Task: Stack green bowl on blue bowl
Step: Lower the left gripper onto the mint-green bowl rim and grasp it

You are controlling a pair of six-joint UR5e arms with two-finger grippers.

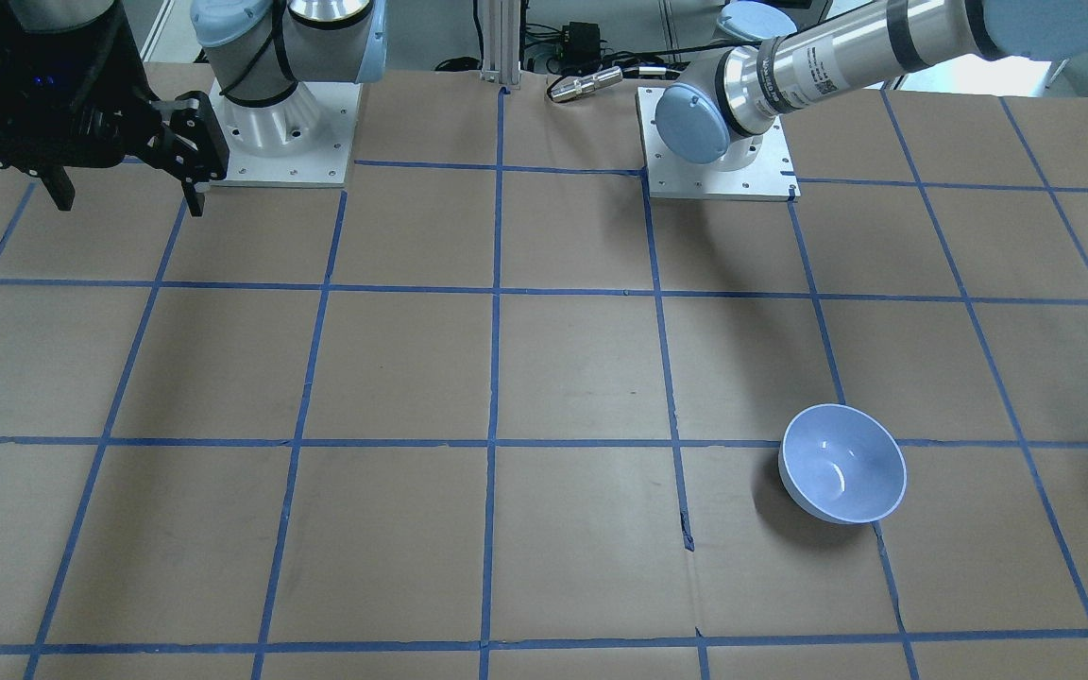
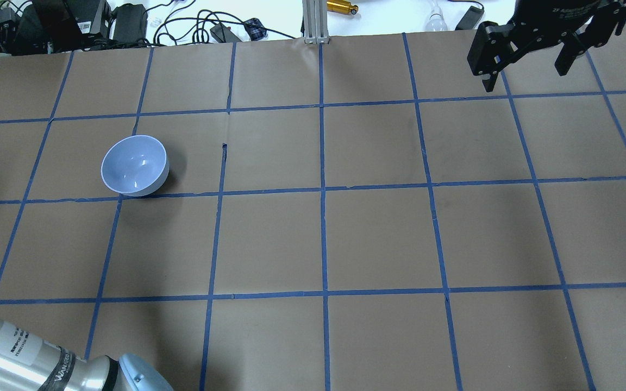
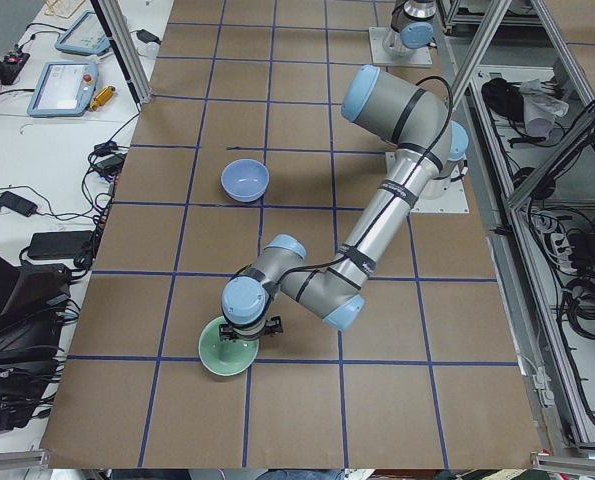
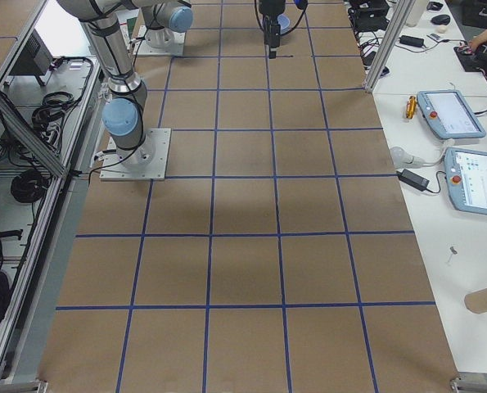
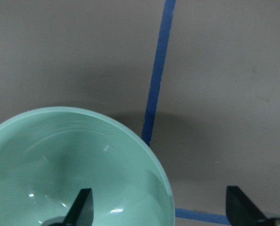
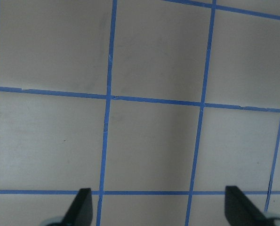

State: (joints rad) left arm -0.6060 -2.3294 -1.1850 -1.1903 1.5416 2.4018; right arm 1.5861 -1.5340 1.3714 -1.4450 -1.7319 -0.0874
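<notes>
The green bowl point(image 5: 60, 160) point(image 3: 227, 352) stands upright on the table at the robot's far left end, outside the overhead and front views. My left gripper point(image 5: 161, 209) is open and straddles its rim, one finger point(image 5: 81, 207) inside the bowl and the other outside. The blue bowl point(image 2: 135, 165) stands upright and empty on the left half of the table point(image 1: 843, 463), well apart from the green one point(image 3: 245, 180). My right gripper point(image 2: 525, 76) is open and empty, raised over the far right part of the table point(image 1: 128, 194).
The table is brown paper with a grid of blue tape point(image 2: 323, 190). An aluminium post point(image 2: 313, 21), cables and power bricks point(image 2: 128, 19) lie past its far edge. The two arm bases point(image 1: 284, 132) point(image 1: 719, 156) stand on the robot's side.
</notes>
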